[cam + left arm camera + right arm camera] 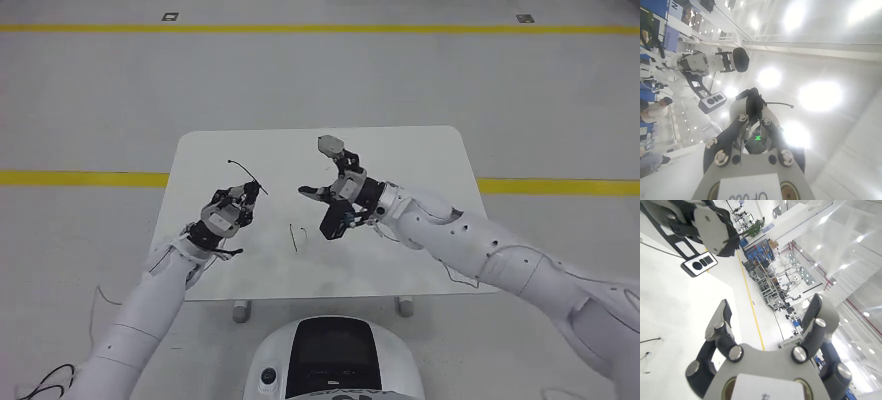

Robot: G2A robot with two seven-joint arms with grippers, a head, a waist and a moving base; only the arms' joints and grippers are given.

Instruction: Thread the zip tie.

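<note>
Black plastic zip tie (780, 103) sits pinched in the left gripper (243, 197), whose fingers (754, 106) are clenched on its strap. A free length ending in the small head juts clear above the white counter (420, 160), likely held out so an end can be fed. The right gripper (770, 307) hovers just across from it, ribbed fingers (811, 308) spread wide and grasping nothing, apparently placed to take that loose end. A second thin black tie (297, 237) lies on the counter between the arms.
</note>
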